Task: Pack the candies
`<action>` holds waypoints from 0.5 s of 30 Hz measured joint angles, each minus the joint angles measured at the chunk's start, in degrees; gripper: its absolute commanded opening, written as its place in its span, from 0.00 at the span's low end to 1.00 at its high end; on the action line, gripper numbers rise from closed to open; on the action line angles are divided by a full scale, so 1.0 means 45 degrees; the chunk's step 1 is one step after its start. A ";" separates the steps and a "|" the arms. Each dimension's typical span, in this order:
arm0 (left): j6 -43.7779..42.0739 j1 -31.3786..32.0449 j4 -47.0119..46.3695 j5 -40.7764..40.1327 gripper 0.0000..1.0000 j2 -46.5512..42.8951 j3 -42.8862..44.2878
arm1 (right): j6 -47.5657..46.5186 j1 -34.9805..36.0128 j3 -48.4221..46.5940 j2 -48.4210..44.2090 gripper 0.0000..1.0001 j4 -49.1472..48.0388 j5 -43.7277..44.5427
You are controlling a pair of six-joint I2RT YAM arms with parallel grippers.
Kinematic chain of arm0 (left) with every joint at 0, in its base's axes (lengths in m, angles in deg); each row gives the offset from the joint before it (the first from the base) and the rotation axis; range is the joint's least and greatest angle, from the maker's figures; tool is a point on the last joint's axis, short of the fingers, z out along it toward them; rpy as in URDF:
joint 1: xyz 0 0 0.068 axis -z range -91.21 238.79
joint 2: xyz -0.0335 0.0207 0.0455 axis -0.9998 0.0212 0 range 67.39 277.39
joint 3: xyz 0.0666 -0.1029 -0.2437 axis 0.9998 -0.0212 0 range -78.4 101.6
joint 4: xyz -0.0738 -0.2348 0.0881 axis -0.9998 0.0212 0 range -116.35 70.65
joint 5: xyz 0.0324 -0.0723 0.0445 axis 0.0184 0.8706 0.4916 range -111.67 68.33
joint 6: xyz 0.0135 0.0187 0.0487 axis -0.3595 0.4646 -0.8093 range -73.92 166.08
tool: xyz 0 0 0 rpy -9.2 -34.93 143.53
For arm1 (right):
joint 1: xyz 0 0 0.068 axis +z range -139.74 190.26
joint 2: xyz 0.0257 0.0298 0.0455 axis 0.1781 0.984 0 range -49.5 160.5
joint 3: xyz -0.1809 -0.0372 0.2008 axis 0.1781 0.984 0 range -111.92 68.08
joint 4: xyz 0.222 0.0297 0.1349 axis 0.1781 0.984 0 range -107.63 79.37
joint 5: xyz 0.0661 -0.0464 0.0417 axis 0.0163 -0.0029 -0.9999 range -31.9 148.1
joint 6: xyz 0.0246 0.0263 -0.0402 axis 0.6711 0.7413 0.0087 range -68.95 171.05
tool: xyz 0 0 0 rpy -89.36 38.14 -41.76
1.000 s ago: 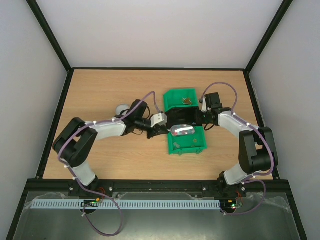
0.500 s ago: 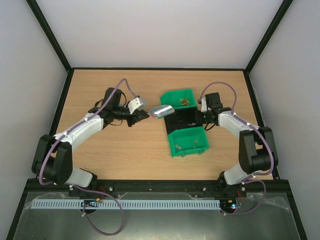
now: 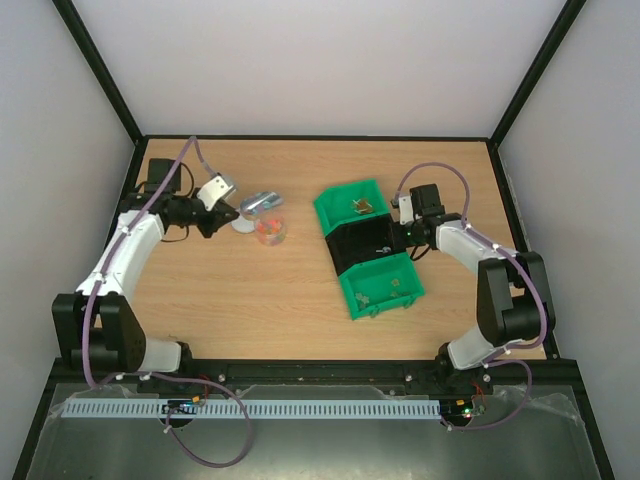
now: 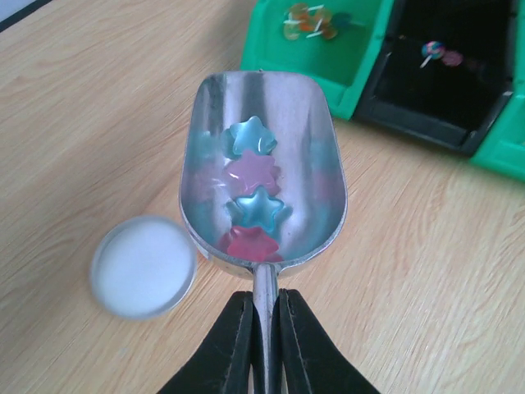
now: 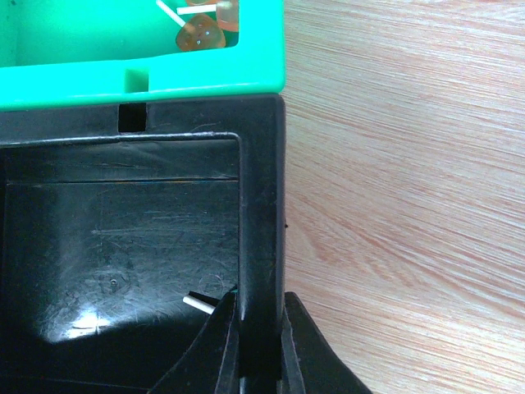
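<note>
Over the left of the wooden surface (image 3: 250,300), the left tool (image 4: 262,308) pinches a silver metal scoop (image 4: 262,107) loaded with blue and pink star-shaped candies (image 4: 253,193). Transfer seems next: tip the candies into the round clear container, away from the green-and-black plastic bins (image 3: 355,250), whose black wall the right tool (image 5: 258,312) clamps.

Three bins (image 3: 385,303), one scoop (image 4: 262,107), four star candies (image 4: 253,172), one white lid (image 4: 143,265).
</note>
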 measured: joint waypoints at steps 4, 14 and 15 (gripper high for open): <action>-0.0879 -0.0481 0.1316 -0.0665 0.02 0.0087 0.0656 | -0.0301 -0.0049 -0.0238 0.0228 0.01 0.0092 -0.0262; -0.2399 -0.0549 0.3784 -0.2351 0.02 0.1107 0.1889 | -0.1083 -0.0107 -0.0554 0.0491 0.01 0.0330 -0.0709; -0.2458 -0.0549 0.3915 -0.2492 0.02 0.1273 0.2001 | -0.1146 -0.0117 -0.0568 0.0505 0.01 0.0345 -0.0743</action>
